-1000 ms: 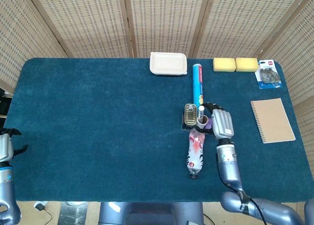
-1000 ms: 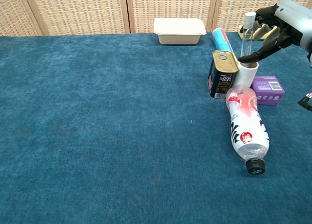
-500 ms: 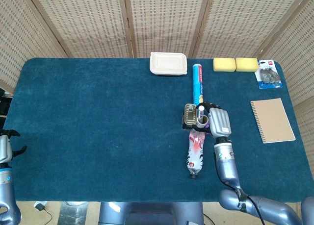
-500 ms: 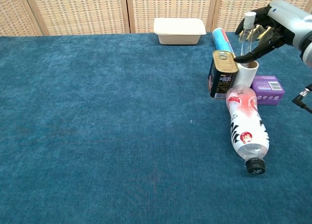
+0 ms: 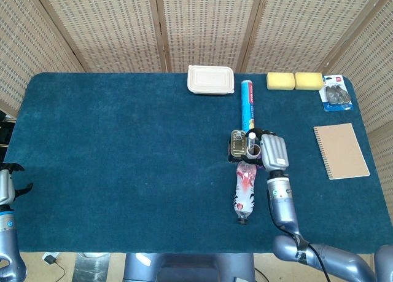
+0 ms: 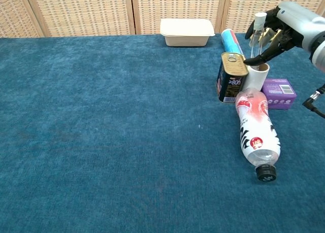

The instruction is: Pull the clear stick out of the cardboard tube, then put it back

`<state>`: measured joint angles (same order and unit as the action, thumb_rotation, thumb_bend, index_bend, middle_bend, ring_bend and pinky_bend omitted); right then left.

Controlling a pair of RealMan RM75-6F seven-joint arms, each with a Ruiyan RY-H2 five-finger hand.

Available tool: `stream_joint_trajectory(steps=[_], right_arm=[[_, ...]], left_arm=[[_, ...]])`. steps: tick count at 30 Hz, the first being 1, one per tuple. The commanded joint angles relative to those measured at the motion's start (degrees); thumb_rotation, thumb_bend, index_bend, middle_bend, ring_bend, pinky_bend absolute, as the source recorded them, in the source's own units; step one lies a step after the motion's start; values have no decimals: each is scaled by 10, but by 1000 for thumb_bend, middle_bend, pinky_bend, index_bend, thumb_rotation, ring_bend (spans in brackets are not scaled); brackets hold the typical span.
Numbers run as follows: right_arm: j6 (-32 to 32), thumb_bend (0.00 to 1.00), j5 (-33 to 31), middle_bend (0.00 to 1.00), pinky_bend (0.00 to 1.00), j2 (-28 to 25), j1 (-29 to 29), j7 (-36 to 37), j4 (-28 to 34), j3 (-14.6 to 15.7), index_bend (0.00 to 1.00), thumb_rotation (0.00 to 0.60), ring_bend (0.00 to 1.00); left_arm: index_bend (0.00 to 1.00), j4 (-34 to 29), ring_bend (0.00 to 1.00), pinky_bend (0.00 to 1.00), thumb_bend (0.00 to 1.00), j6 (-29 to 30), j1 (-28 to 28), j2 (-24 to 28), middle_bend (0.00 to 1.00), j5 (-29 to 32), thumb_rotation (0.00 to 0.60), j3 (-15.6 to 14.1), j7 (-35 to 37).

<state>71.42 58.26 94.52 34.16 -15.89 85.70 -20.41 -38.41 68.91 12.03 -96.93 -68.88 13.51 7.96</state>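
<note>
The white cardboard tube [image 6: 256, 77] stands upright against a tin can [image 6: 231, 76], and the head view shows the cardboard tube [image 5: 253, 151] from above. The clear stick [image 6: 258, 37] with its white cap rises out of the tube; the clear stick [image 5: 251, 141] looks small from above. My right hand [image 6: 282, 26] is beside the tube's top, its fingers curled around the stick and its thumb near the rim. From the head view the right hand [image 5: 274, 152] covers the tube's right side. My left hand [image 5: 6, 182] hangs off the table's near left corner, fingers apart and holding nothing.
A plastic bottle [image 6: 258, 133] lies in front of the tube, and a purple box [image 6: 278, 93] sits to its right. A blue roll [image 5: 248, 105] lies behind the can. A lidded container [image 5: 210, 79], yellow sponges [image 5: 295, 80], a blister pack [image 5: 336, 93] and a notebook [image 5: 341, 150] are farther off.
My right hand stayed beside the tube and its fingers closed around the stick. The stick stays at the same height in the tube. The left hand barely moved.
</note>
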Motion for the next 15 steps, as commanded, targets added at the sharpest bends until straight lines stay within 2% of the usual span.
stream_joint_trajectory(steps=[1,15], right_arm=[[-3,215,4,450,399,1,2,-4,-8,4,416,600,426],[4,241,8,487,430,13,7,-22,-28,6,451,600,472]], left_arm=[[452,0,234,316,152,0,0,0,419,0,600,0,0],[453,-1,234,316,153,0,0,0,419,0,600,0,-1]])
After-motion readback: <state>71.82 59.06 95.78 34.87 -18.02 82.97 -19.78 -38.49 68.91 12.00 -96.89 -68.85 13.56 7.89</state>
